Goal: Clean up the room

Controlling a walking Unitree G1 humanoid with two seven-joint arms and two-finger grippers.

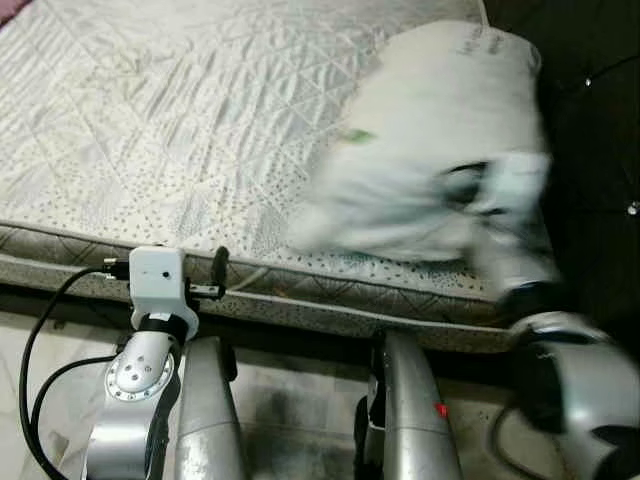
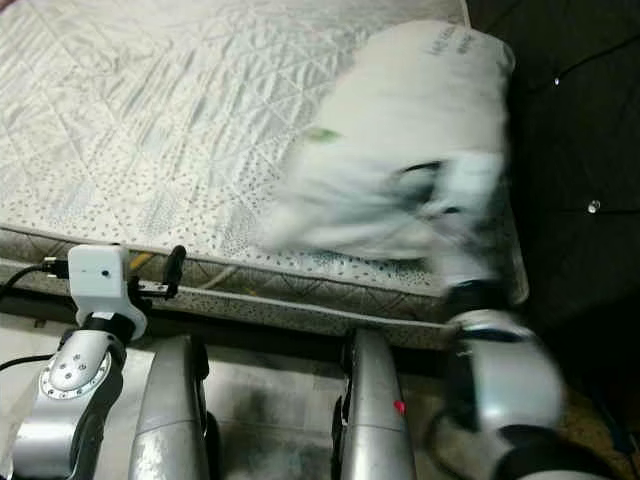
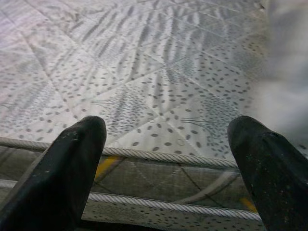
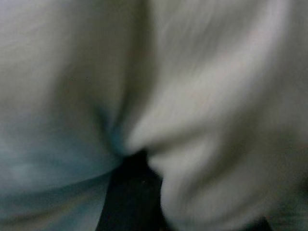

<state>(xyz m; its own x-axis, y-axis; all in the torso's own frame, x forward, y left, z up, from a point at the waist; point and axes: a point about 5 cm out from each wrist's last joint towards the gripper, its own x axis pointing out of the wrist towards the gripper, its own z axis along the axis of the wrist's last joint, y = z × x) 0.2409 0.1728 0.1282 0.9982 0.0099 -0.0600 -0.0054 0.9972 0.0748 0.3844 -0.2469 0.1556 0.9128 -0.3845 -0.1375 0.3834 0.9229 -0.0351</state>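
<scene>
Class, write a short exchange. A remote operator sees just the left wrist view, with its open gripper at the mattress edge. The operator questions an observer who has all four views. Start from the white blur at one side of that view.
Operator: My left gripper is open over the mattress edge. What is the white blur at the side of my view?
Observer: It is a white pillow, lying at the right end of the mattress, near its corner.
Operator: Where is the right gripper?
Observer: The right gripper is against the pillow's near side. It is too blurred in the head views to judge a grasp.
</scene>
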